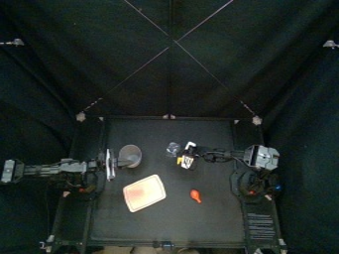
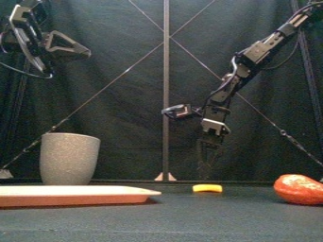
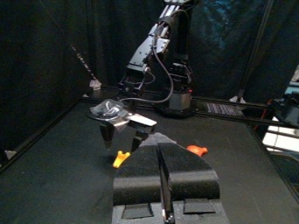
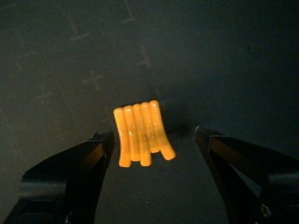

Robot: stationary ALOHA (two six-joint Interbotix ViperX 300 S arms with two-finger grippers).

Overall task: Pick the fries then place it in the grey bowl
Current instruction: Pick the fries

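Right gripper [image 2: 210, 149] hangs over fries [image 4: 142, 133], jaws open, one at each side, not touching. Fries lie flat near middle of table [image 1: 212, 223]. Grey bowl [image 2: 70, 158] stands toward left edge. Left gripper [image 3: 163, 162] rests at left edge, jaws closed.

A flat pink rectangular tray [image 1: 143, 192] is lying low in the frame's centre on the black surface [image 1: 159, 134], with a small red-orange toy food [image 1: 196, 196] sitting apart to its right.
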